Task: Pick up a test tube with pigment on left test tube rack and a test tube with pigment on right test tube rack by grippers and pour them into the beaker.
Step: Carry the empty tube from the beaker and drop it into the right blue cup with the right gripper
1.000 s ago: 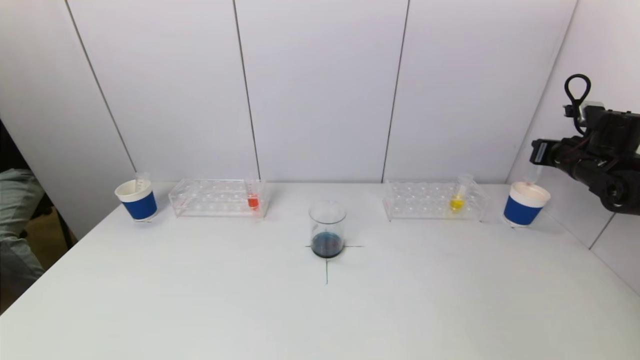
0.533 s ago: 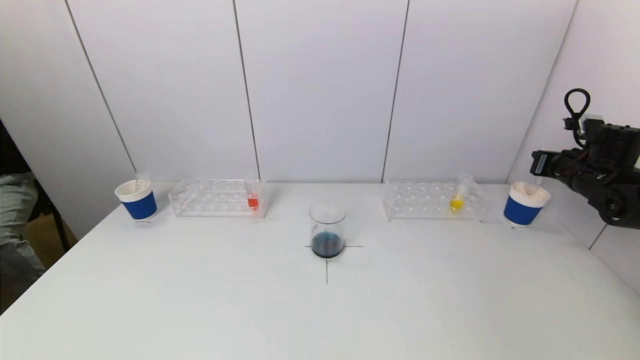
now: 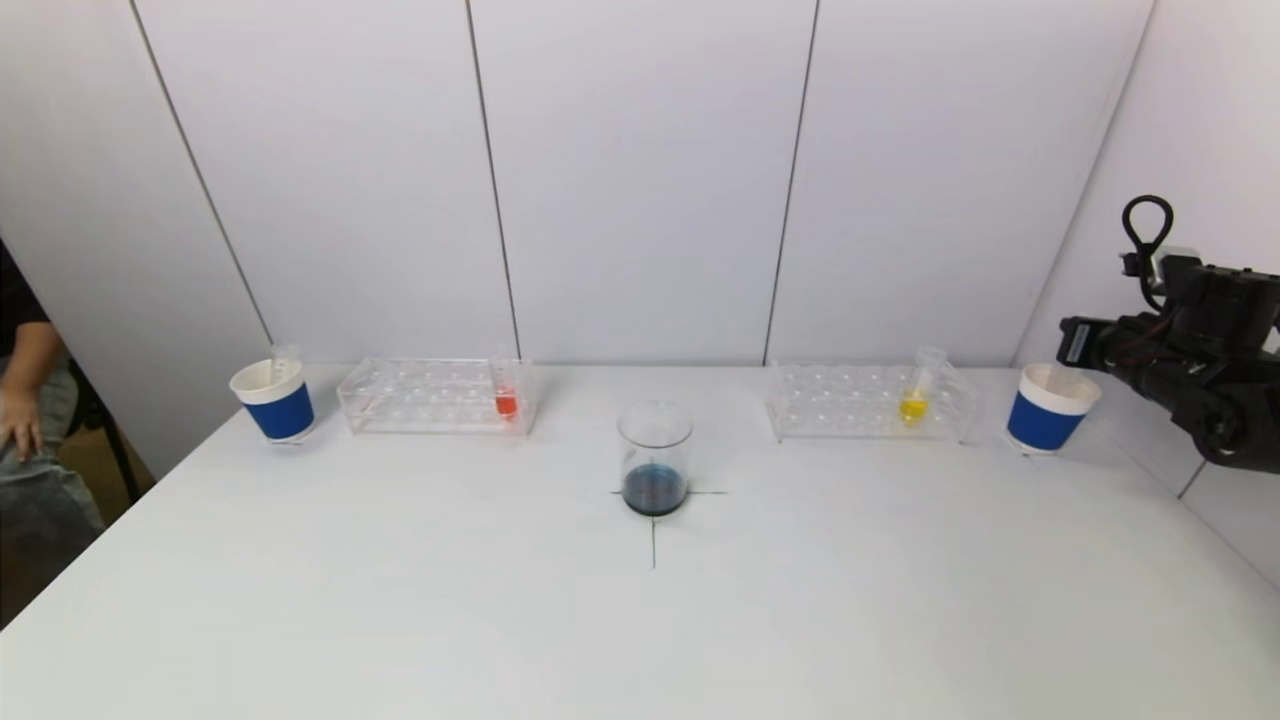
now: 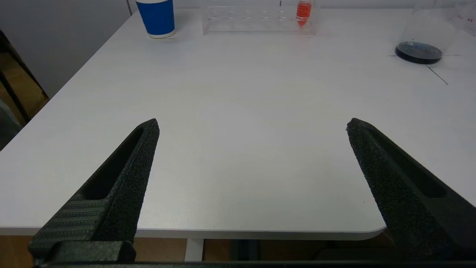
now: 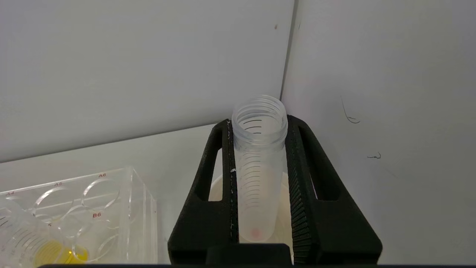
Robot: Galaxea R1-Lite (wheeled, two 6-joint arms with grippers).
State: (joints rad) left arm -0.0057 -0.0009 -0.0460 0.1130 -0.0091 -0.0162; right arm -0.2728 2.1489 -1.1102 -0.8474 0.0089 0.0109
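Note:
The glass beaker (image 3: 655,458) with dark blue liquid stands mid-table; it also shows in the left wrist view (image 4: 424,37). The left rack (image 3: 400,395) holds a tube of red pigment (image 3: 506,402). The right rack (image 3: 850,400) holds a tube of yellow pigment (image 3: 913,405). My right gripper (image 3: 1072,345) is at the far right, shut on an empty clear tube (image 5: 258,167), which it holds upright with its bottom end inside the right blue cup (image 3: 1050,410). My left gripper (image 4: 253,123) is open and empty at the table's near left edge, out of the head view.
A left blue cup (image 3: 275,402) with an empty tube (image 3: 284,360) in it stands left of the left rack. White walls close the back and the right side. A person (image 3: 25,420) sits beyond the table's left edge.
My right arm has come down, lowering the empty tube into the right blue cup. The person at the left has shifted. The racks and beaker have not moved.

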